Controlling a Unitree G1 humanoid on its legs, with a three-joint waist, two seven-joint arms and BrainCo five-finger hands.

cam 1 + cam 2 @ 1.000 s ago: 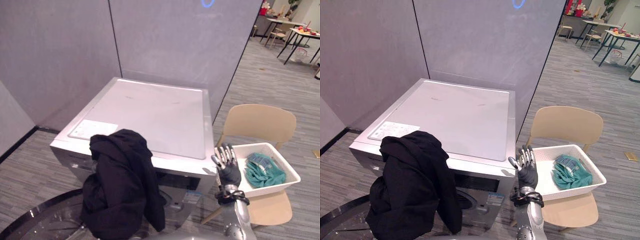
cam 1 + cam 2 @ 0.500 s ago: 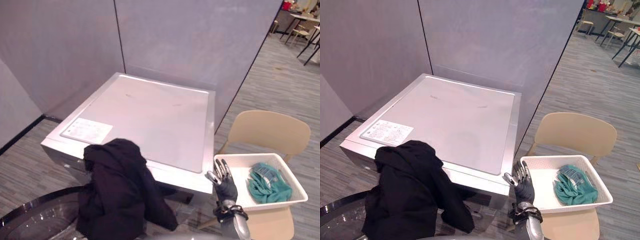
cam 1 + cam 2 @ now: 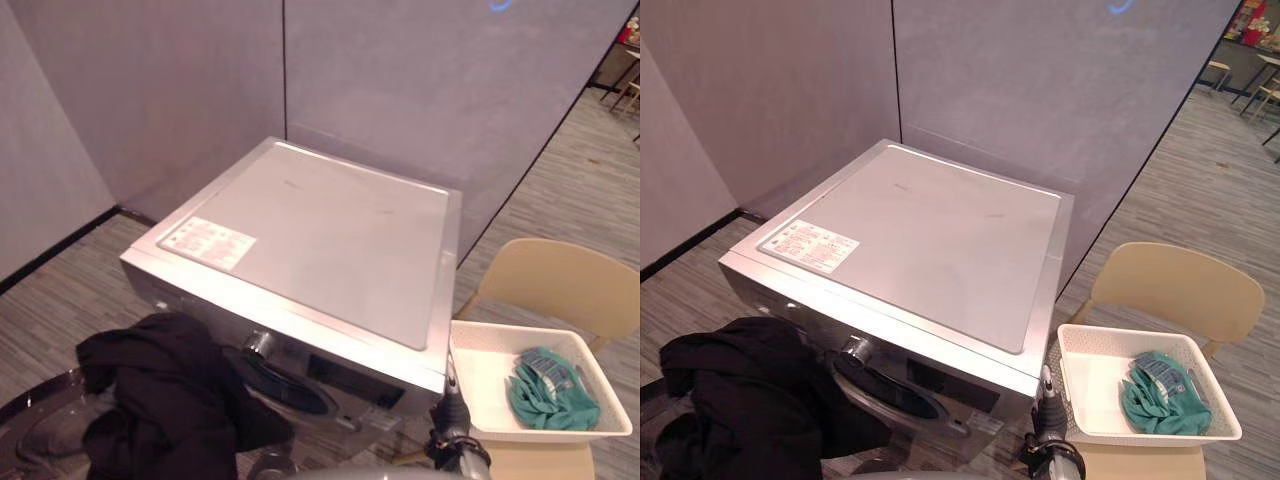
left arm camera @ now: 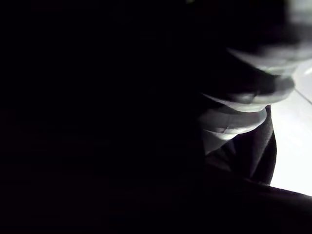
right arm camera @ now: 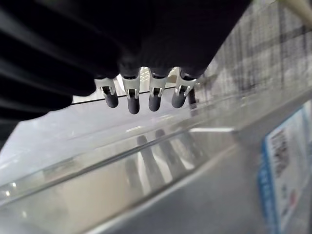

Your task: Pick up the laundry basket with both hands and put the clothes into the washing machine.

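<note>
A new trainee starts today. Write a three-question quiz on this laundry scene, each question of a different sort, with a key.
1. What colour is the garment in front of the washing machine?
2. True or false: the teal cloth lies in the white basket.
3. The basket rests on: A the floor; B the washing machine; C the beige chair.
Key: 1 black; 2 true; 3 C.

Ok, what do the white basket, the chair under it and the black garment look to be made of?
White rectangular laundry basket: probably rigid plastic, matte, with walls that look perforated. Beige chair: a smooth moulded shell, plastic or plywood; I cannot tell which. Black garment: soft matte cloth, slumped in loose folds.
</note>
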